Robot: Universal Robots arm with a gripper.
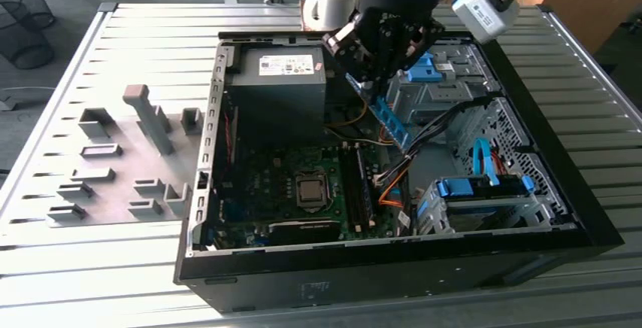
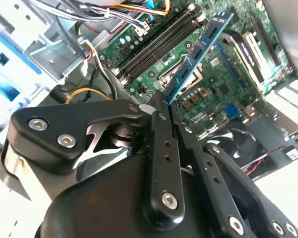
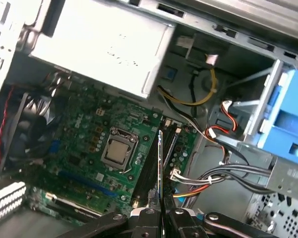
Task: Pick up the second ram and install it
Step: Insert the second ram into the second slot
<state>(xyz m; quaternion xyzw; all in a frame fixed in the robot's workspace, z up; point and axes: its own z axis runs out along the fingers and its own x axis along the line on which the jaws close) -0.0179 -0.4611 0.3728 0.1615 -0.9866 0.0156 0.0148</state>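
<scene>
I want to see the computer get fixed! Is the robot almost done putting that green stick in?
Partly. The pick-up looks done: the pincer is shut on the second ram, holding it up in the air inside the open computer case. In the exterior view the stick hangs above the motherboard. Left to do: it is not yet in the long black memory slots.

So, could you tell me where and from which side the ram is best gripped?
By its long top edge, with the fingers on its two flat faces, as the gripper holds the ram now. The stick is thin and long, and this leaves its contact edge free above the slots.
</scene>
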